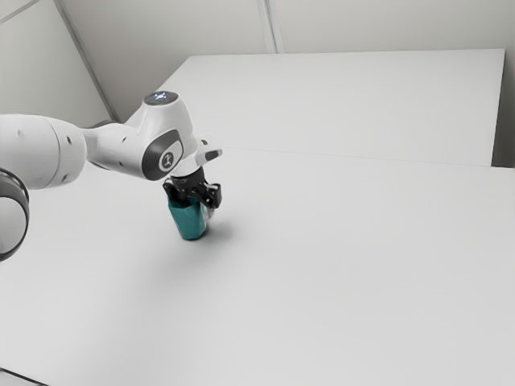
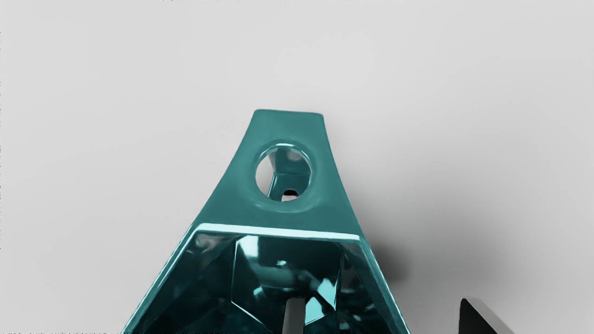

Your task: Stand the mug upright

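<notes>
The claw [image 1: 199, 204] is open: in the wrist view one fingertip [image 2: 293, 317] is inside the mug [image 2: 283, 213], the other [image 2: 480, 322] outside, apart from its wall. Farther from the fingertips, that view shows the handle's [image 2: 290, 127] round hole. The exterior view shows the mug mouth-up below the arm [image 1: 121, 149], over the white surface [image 1: 338, 265], pale walls [image 1: 193, 24] behind.

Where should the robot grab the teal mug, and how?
I'd pinch the teal mug by its side wall, coming from above: one finger inside, one outside. Its wide opening faces the end effector, leaving room for a finger, and the wall looks thin enough to pinch. The fingers stand apart on either side of it.
</notes>
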